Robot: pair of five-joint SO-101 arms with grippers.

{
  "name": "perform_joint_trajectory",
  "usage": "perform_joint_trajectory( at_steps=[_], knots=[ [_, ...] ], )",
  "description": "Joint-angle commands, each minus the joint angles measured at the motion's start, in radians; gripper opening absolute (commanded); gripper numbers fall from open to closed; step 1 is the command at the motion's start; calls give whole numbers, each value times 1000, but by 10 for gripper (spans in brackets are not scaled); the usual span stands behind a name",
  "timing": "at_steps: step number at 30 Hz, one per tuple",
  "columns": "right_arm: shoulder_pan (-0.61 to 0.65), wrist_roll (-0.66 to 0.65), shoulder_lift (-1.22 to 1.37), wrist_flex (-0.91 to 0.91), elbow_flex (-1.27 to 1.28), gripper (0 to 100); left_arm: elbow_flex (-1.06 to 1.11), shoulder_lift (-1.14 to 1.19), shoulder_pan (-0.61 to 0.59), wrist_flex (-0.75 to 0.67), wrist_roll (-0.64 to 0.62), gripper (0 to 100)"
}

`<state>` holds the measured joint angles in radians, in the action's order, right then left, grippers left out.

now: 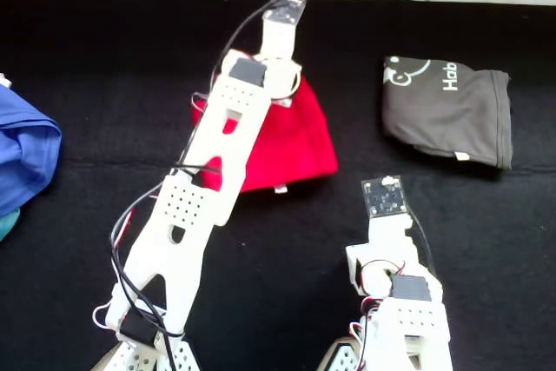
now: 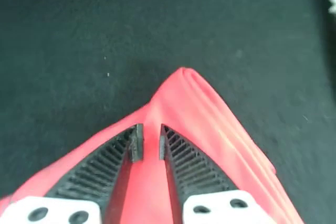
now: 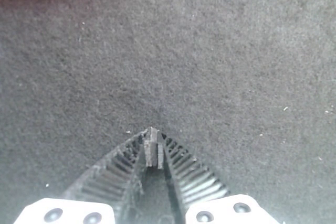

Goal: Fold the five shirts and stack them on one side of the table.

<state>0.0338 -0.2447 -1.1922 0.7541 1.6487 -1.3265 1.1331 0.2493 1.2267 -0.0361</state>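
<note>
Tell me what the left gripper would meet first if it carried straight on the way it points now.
Most likely the red shirt: its folded corner lies just ahead of the left gripper. Beyond that corner there is bare black table. How high the gripper sits above the cloth is unclear.

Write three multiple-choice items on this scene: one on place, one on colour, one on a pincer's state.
1. Over what on the table does the left pincer hover? A the red shirt; B a box; C a plate.
2. The leftmost shirt is: A yellow; B blue; C white.
3. The right pincer is: A shut; B wide open; C clamped on cloth.
Key: 1 A, red cloth beneath its tips. 2 B, its folds are blue. 3 A, tips meet over bare table.
</note>
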Motion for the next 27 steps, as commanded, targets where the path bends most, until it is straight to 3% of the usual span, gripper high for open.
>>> perform_joint_trajectory(
  at_steps=[1,7,15,22,27],
  knots=[
    [-12,-11,-2,-13,5,6,-111,-119,-4,115,-3,70],
    [-12,-11,2,-1,-28,6,-165,-117,-96,267,-2,70],
    [41,98,53,203,-561,6,31,-116,-196,233,-2,67],
    [248,103,489,200,-875,6,182,-116,-229,137,-2,67],
    [325,97,762,174,-1004,6,200,-116,-251,112,-5,67]
  ],
)
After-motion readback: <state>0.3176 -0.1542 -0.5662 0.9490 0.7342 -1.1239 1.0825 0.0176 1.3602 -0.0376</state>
